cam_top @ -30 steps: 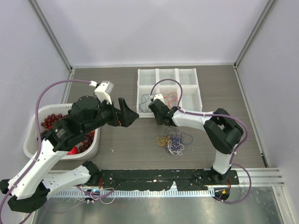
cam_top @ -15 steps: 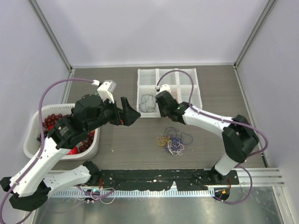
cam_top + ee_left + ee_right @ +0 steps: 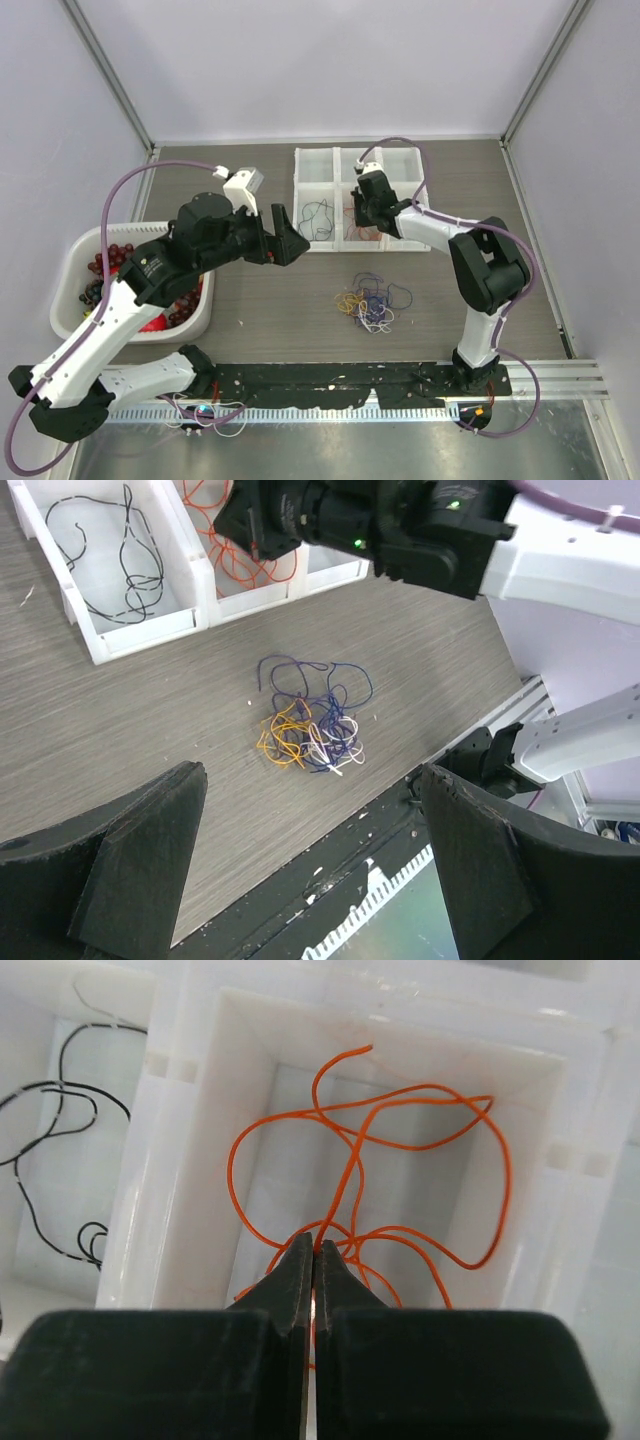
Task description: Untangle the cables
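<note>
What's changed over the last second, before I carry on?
The right gripper moved farther out, from the near edge of the tray to over the middle compartment, and shut on a strand of the orange cable. The left gripper edged right, still open. The black cable and the tangle on the table lie as before.

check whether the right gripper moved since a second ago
Yes. In the top view the right gripper shifted away and rightward along the white tray, from its near edge to the compartment holding the orange cable.
</note>
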